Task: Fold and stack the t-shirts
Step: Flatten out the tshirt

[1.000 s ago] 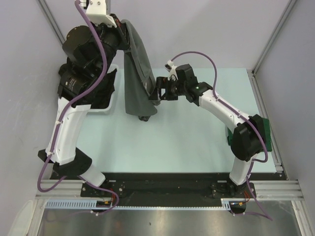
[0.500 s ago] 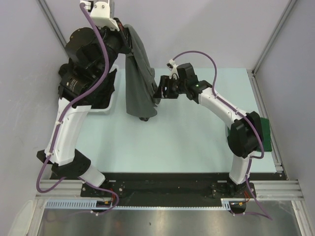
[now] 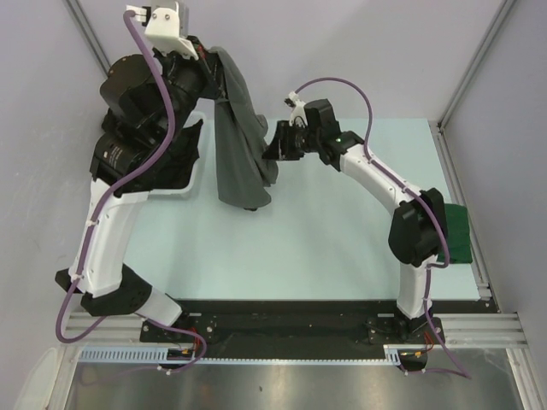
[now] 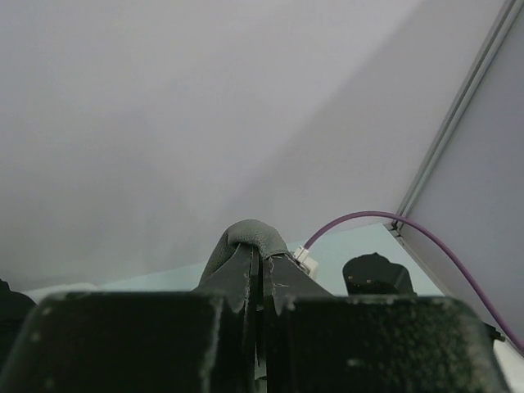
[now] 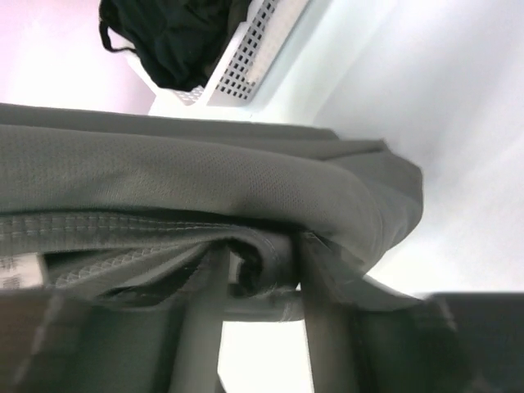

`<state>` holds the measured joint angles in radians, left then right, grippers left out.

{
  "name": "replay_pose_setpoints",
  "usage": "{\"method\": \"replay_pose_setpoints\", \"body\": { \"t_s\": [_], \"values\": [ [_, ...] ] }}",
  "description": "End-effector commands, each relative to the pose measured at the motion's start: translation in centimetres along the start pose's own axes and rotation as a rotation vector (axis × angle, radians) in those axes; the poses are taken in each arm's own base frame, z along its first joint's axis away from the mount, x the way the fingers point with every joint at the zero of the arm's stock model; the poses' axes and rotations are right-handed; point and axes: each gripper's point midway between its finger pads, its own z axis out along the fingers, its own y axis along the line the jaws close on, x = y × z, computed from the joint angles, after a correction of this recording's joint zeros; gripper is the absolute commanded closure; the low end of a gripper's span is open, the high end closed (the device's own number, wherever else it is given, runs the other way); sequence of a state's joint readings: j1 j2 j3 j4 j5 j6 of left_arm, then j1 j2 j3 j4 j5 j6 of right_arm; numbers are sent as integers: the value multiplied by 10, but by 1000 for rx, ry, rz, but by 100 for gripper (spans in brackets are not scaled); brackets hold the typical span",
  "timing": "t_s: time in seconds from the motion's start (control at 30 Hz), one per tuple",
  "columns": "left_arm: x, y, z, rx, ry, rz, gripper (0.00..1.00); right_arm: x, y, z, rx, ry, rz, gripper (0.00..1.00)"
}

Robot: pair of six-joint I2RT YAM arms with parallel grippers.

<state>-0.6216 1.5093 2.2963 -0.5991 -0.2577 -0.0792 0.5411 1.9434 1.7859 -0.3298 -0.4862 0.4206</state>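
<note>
Left hand (image 4: 260,278) clamped tight on top fold of grey t-shirt (image 3: 239,145), high above counter (image 3: 325,248); shirt hangs full length, bottom edge appears to touch counter. Right hand (image 5: 258,282) straddles ribbed edge at shirt's side, one finger each side of fabric; firm pinch or not, cannot tell. Advice: bite single seam, not bunched layers; then spread hands level, lay shirt flat

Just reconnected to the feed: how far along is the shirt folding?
Done: one green t-shirt looks folded at the table's right edge. In hand: left fingers pinch the grey t-shirt aloft, right fingers straddle its hem. Left: black t-shirts wait in the basket.
</note>
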Motion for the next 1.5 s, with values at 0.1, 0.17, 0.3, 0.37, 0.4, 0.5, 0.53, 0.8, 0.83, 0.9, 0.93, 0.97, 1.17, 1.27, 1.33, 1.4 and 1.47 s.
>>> {"method": "replay_pose_setpoints", "body": {
  "t_s": [0.1, 0.17, 0.3, 0.37, 0.4, 0.5, 0.53, 0.8, 0.83, 0.9, 0.93, 0.97, 1.17, 1.27, 1.33, 1.4, 1.47],
  "values": [
    [-25, -1, -18, 21, -61, -15, 100, -19, 3, 5, -33, -27, -12, 100],
    [-20, 0, -17, 16, -48, -9, 100, -17, -3, 5, -8, -21, -3, 100],
    [3, 5, -6, -17, 1, 20, 100, -30, -32, -8, 121, -51, -11, 100],
    [26, 5, 7, -34, 47, 42, 100, -39, -63, -25, 225, -54, -5, 100],
    [34, 7, 13, -41, 63, 62, 100, -46, -75, -33, 265, -74, -6, 100],
    [72, 10, 40, -71, 133, 103, 100, -79, -115, -74, 389, -163, -3, 100],
    [88, 15, 53, -82, 162, 108, 100, -93, -121, -88, 416, -200, -3, 100],
    [167, 45, 124, -153, 296, 19, 100, -198, -153, -191, 527, -494, -11, 100],
    [168, 54, 130, -173, 291, 8, 100, -208, -163, -200, 542, -522, -2, 100],
    [173, 61, 150, -195, 287, -37, 100, -239, -150, -225, 523, -619, -27, 100],
    [174, 68, 156, -206, 279, -46, 100, -246, -160, -232, 531, -642, -17, 100],
    [165, 68, 162, -199, 241, -56, 100, -256, -157, -240, 522, -675, -27, 100],
    [90, 78, 160, -190, 11, -102, 100, -292, -135, -286, 445, -809, -82, 100],
    [47, 77, 142, -184, -84, -71, 100, -291, -129, -291, 411, -801, -83, 100],
    [32, 81, 130, -206, -113, -56, 100, -288, -126, -290, 391, -786, -85, 100],
    [17, 83, 115, -214, -137, -47, 100, -282, -129, -288, 396, -765, -78, 100],
    [16, 85, 106, -227, -125, -42, 100, -276, -137, -286, 412, -745, -55, 100]
  ]
}}
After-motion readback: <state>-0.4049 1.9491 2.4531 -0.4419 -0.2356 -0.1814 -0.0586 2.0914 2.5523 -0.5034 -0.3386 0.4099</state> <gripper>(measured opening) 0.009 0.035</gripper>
